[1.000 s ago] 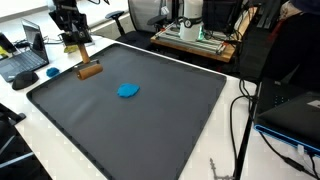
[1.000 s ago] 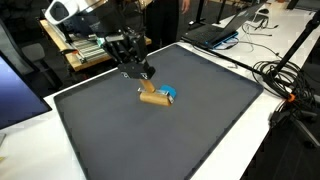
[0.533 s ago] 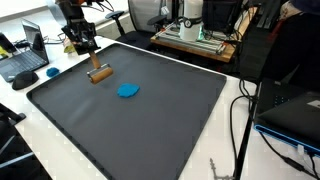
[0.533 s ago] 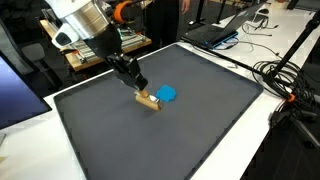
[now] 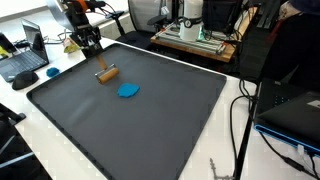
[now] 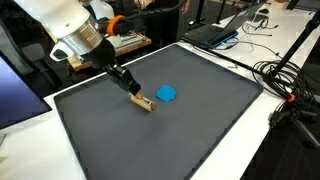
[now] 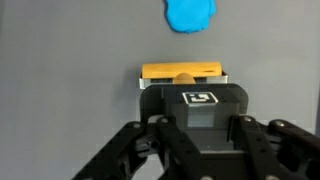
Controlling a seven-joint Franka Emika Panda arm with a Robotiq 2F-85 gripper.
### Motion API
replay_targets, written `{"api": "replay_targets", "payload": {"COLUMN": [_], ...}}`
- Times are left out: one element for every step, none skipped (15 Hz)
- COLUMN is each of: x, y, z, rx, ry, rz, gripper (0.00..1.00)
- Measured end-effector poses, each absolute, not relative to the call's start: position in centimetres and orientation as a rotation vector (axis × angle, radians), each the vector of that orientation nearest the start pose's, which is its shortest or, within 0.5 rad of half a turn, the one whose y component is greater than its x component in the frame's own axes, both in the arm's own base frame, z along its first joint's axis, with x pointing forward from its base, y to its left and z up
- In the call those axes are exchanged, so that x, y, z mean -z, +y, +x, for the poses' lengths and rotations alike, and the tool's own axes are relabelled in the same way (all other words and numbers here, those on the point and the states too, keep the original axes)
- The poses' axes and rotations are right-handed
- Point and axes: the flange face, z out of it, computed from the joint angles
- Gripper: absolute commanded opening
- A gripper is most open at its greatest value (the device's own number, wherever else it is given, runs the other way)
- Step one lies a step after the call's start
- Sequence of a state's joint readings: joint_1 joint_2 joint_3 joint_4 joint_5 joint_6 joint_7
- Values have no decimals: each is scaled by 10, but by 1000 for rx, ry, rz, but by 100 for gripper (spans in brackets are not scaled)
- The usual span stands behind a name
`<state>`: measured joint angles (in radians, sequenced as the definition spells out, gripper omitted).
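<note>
Currently, gripper (image 6: 131, 88): holding the wooden roller (image 6: 143, 102) by its handle; fingers closed on it.
Blue disc (image 6: 167, 94): near roller.
Table (image 6: 190, 135): dark mat.

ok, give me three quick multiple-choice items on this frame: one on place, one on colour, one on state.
1. Where is the wooden roller?
A) held in the gripper
B) in a bowl
C) on a shelf

2. What colour is the flat piece near the roller?
A) red
B) blue
C) green

3. What state is that flat piece in?
A) clamped in the gripper
B) stacked on the roller
C) lying free on the mat, apart from the roller

Answers:
1 A: both exterior views show the roller held by the gripper.
2 B: it shows bright blue in all three views.
3 C: the wrist view shows a strip of bare mat between it and the roller, and nothing touches it.
</note>
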<state>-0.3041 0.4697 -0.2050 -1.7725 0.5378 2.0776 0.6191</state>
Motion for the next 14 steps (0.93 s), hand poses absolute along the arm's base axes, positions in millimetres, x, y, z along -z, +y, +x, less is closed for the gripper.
{"api": "replay_targets", "payload": {"x": [-294,-296,-301,-308,-316,-327,-338,-349,-361,-373,-384,-394,-405,-413], "y": [-281,-280,-278,-275,-270,-263,-254,-244,-232,-219,-205,-189,-171,-153], "z": [579,579,580,581,581,580,579,577,574,571,567,563,559,555], "rx": [-222,-216,-202,-185,-169,-151,-133,-116,-100,-85,-69,-54,-39,-27], "ry": [1805,1793,1759,1718,1678,1635,1589,1539,1484,1428,1368,1309,1244,1180], "rz": [-2125,-2143,-2199,-2265,-2330,-2394,-2456,-2516,-2576,-2632,-2688,-2742,-2798,-2851], "gripper": [22,22,22,22,22,22,22,22,22,22,22,22,22,22]}}
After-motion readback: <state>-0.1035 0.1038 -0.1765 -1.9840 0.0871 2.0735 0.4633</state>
